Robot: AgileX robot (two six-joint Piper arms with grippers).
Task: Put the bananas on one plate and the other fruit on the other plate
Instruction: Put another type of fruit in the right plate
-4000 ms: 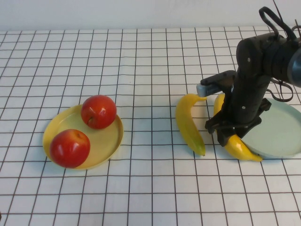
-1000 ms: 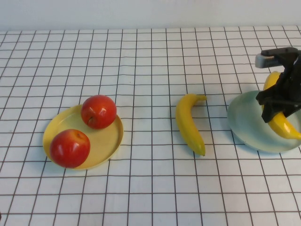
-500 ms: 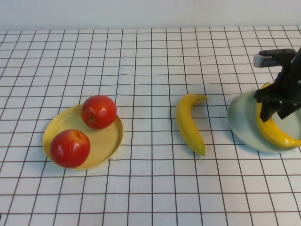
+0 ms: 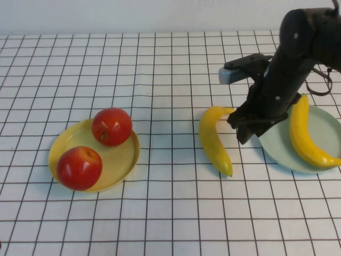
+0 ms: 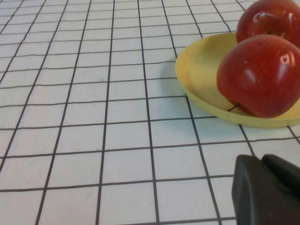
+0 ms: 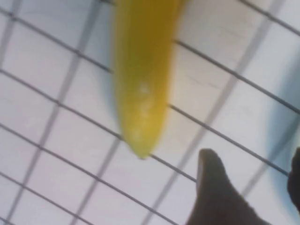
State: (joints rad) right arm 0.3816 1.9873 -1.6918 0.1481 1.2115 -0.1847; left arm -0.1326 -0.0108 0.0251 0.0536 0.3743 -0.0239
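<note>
One banana [image 4: 306,133] lies on the pale blue-green plate [image 4: 276,145] at the right. The other banana [image 4: 214,140] lies on the table just left of that plate and fills much of the right wrist view [image 6: 140,79]. My right gripper [image 4: 248,130] hangs open and empty between the table banana and the plate, its fingers [image 6: 213,190] spread over bare grid beside the banana's tip. Two red apples [image 4: 111,126] [image 4: 79,167] rest on the yellow plate [image 4: 121,162] at the left. My left gripper [image 5: 262,161] is shut and empty, low over the table near the yellow plate [image 5: 201,61]; it is out of the high view.
A white tabletop with a black grid [image 4: 170,213] spans the scene, with a pale wall along its far edge. The right arm [image 4: 287,64] reaches down from the upper right over the gap between banana and plate.
The right gripper let go of the banana, which now lies on the blue-green plate. The arm then swung left, toward the banana on the table. Apples and left arm have not moved.
</note>
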